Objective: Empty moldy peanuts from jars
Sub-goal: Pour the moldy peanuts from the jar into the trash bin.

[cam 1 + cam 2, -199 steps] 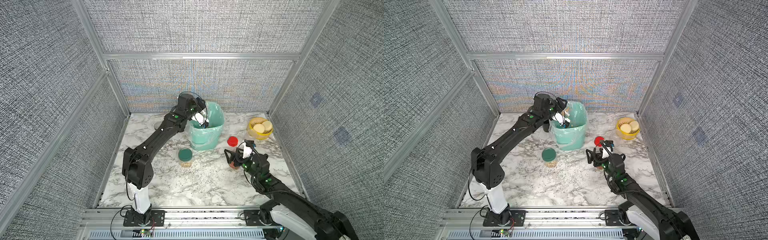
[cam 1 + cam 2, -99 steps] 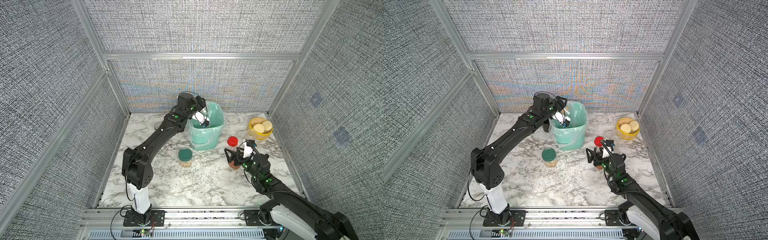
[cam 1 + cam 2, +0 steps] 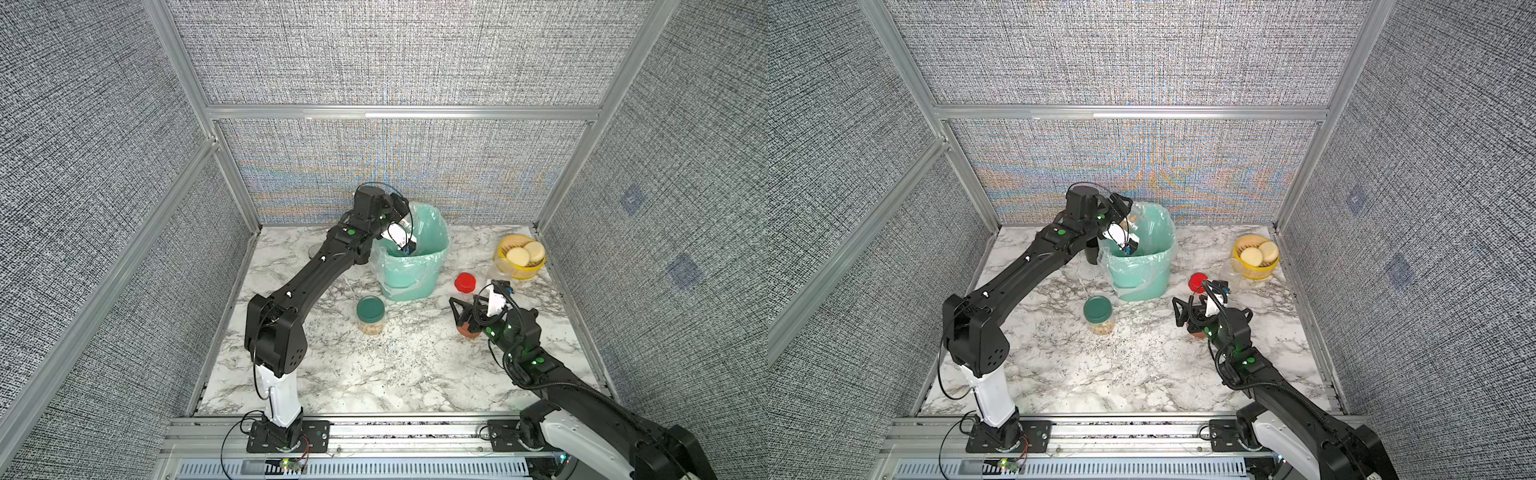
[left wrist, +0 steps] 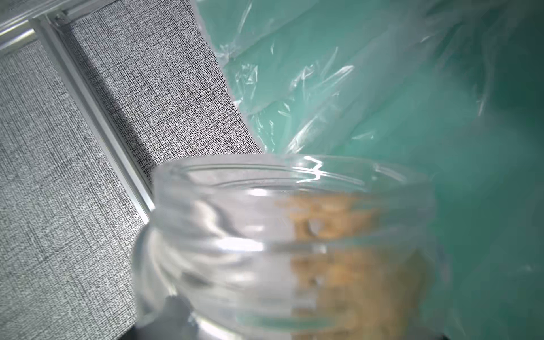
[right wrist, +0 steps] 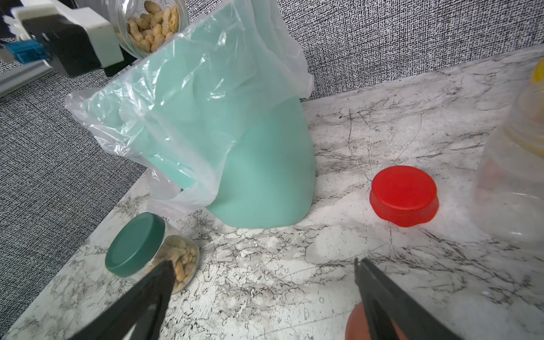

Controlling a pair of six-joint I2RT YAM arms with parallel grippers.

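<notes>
- Left fingers are pinching one open jar of moldy peanuts, tilting it over the teal bin.
- One green-lidded jar is standing on the surface; one empty lidless jar is standing beside a yellow bowl.
- Right fingers are hovering spread above a terracotta lid, near one red lid.

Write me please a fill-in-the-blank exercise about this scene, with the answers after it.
The left gripper holds an open jar of ___ tilted over the bin.
The loose lid on the table is ___.
The right gripper has its jaws ___.
The closed jar beside the bin has a ___ cap.
Missing words: peanuts, red, open, green.
</notes>
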